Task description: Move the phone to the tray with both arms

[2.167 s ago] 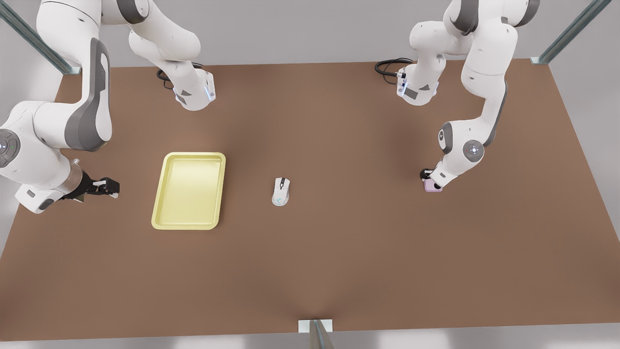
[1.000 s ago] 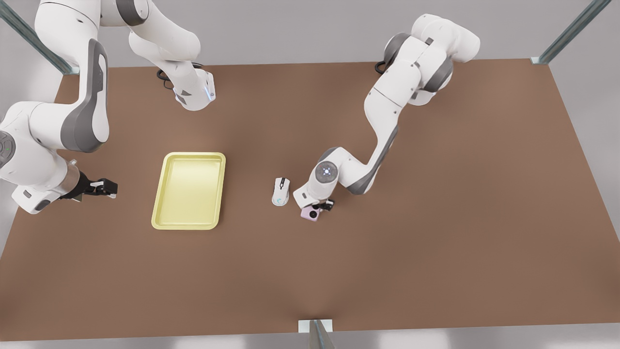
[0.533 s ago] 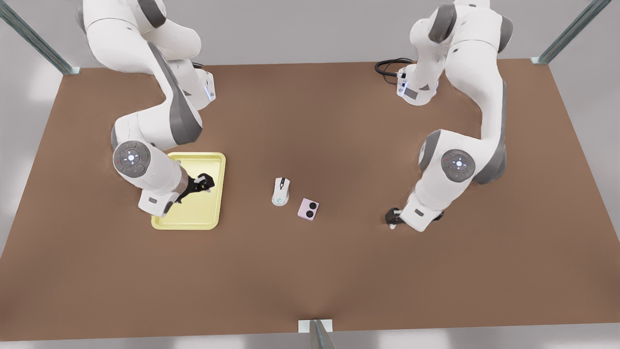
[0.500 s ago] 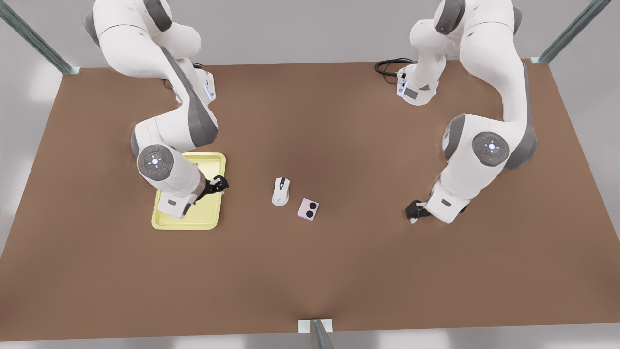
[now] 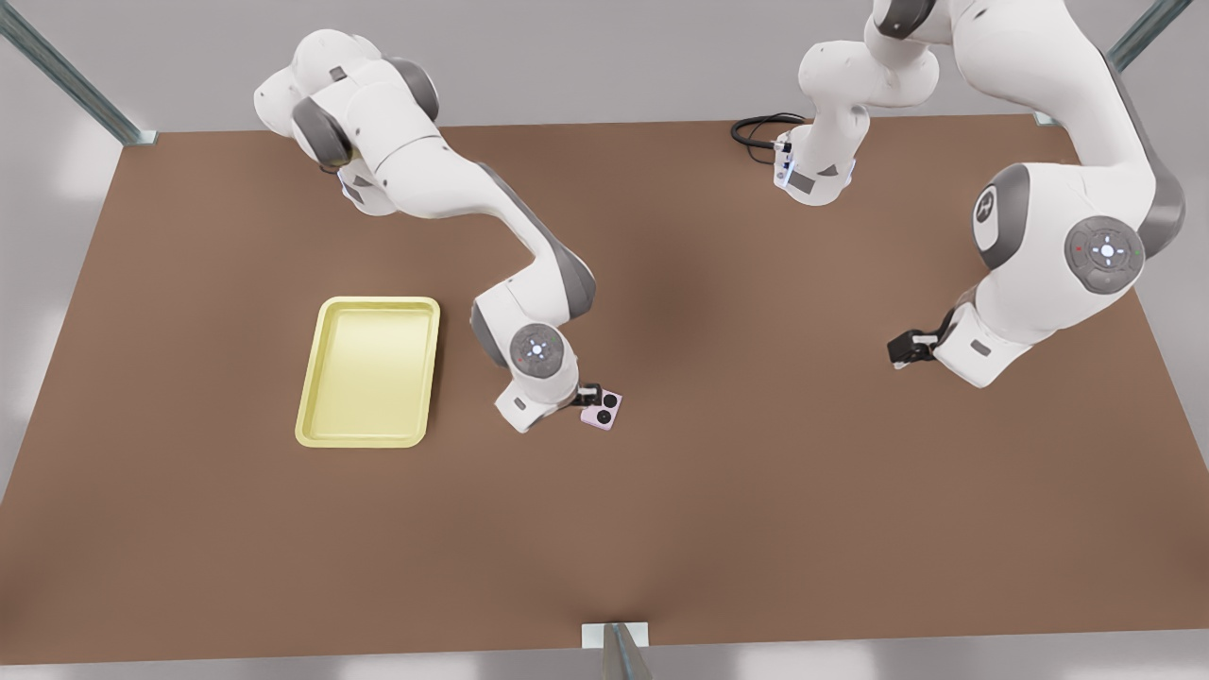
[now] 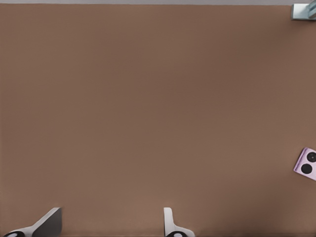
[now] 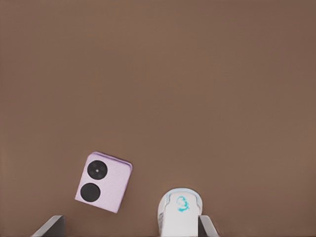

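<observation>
Front view had the phone (image 5: 605,410) flat on the table (image 5: 756,529), well apart from the tray (image 5: 378,302). The right pincer (image 5: 587,391) sat just beside it and the left pincer (image 5: 905,350) waited far off. Left wrist view: fingers (image 6: 47,223) spread, nothing held. Right wrist view: pincer wide open too, empty, with a white mouse (image 7: 180,212) between the fingertips and the phone next to it.

The table (image 5: 283,529) looks like matt brown board, no shine at all. The tray (image 5: 315,378) reads as smooth pale yellow plastic, the phone (image 7: 103,182) as satin pink with glossy black lenses, and the mouse (image 7: 179,213) as smooth white plastic.
</observation>
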`<state>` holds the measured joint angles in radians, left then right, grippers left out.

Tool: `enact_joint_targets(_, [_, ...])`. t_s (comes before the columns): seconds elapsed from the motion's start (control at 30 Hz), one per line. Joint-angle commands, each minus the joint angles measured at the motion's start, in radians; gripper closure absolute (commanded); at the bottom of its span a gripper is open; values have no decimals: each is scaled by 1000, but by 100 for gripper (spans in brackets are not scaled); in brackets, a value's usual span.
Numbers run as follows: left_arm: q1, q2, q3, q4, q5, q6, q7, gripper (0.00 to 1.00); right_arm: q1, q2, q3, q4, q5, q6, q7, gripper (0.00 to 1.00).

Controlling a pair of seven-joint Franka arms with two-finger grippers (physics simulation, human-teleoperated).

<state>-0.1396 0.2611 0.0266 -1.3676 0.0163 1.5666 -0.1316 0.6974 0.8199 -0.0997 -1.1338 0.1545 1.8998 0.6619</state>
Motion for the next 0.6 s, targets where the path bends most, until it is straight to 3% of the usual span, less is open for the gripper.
enact_joint_targets(0.0, [-2,1,1,1,-3,-14,170,0,5,44,20,8,5,146,731,0])
enact_joint_targets(0.2, [-2,24,1,1,-10,-7,170,0,8,249,32,198,-19,154,886,0])
enact_joint_targets(0.47, [-2,44,1,1,-10,6,170,0,30,248,32,155,-21,156,963,0])
enact_joint_targets(0.57, [-2,44,1,1,-9,13,170,0,30,248,32,157,-53,157,844,0])
